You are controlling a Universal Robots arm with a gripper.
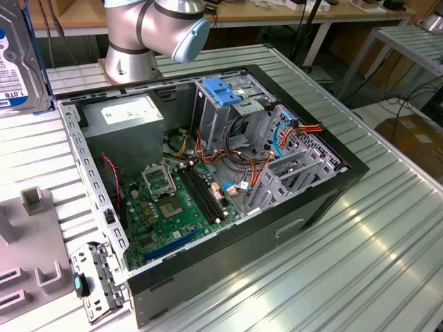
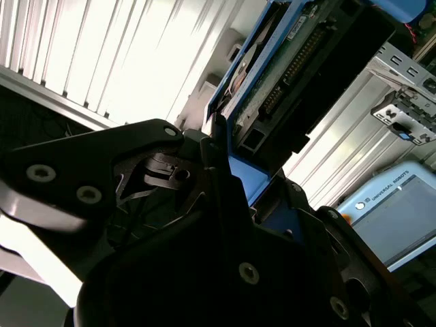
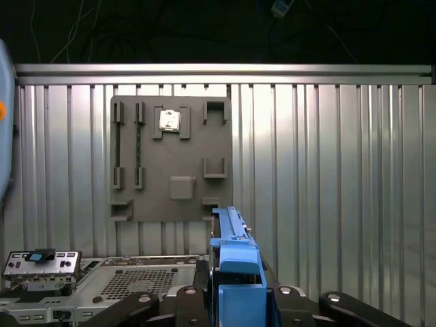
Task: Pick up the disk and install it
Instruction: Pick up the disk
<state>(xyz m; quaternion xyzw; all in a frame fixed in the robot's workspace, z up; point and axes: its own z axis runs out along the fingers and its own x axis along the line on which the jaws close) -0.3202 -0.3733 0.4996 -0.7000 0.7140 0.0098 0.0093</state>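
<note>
The black two-fingered gripper [image 3: 235, 298] has its jaws pinched on the disk [image 3: 234, 252], a flat grey metal hard drive framed by a bright blue plastic carrier rail. In the first wrist view the black fingers [image 3: 202, 287] press on the blue rail from either side, and the drive stands on edge beyond them. In the second wrist view the disk [image 2: 300, 68] shows its connector edge and circuit-board side.

In the exterior view the disk [image 1: 15, 66] is held up at the upper left of the frame with its label towards the camera. It is well apart from the open black tower computer case [image 1: 311, 200], which lies on its side in the middle of the frame.

Inside the case are a green motherboard [image 1: 173, 204], a grey boxed power supply [image 1: 128, 117] and a tall grey drive cage [image 1: 232, 121]. A blue plastic bracket [image 1: 220, 90] sits on top of the cage.

The case rests on a ribbed silver aluminium table top [image 1: 360, 270] that gleams with reflected light. A dark grey slotted fixture plate [image 3: 170, 157] lies flat on the ribs, at the lower left of the exterior view. A perforated grey metal bracket with a small blue tab [image 1: 97, 287] sits just beside the case's near corner.

The arm's silver base with its pale blue joint cap [image 1: 156, 34] rises at the top of the exterior view, behind the case. Beyond it runs a wooden workbench on white legs [image 1: 277, 14]. A second ribbed table [image 1: 408, 41] stands at the upper right, with dark cables on the floor between them. A pale blue control pendant with a screen [image 2: 392, 211] shows in the second wrist view.
</note>
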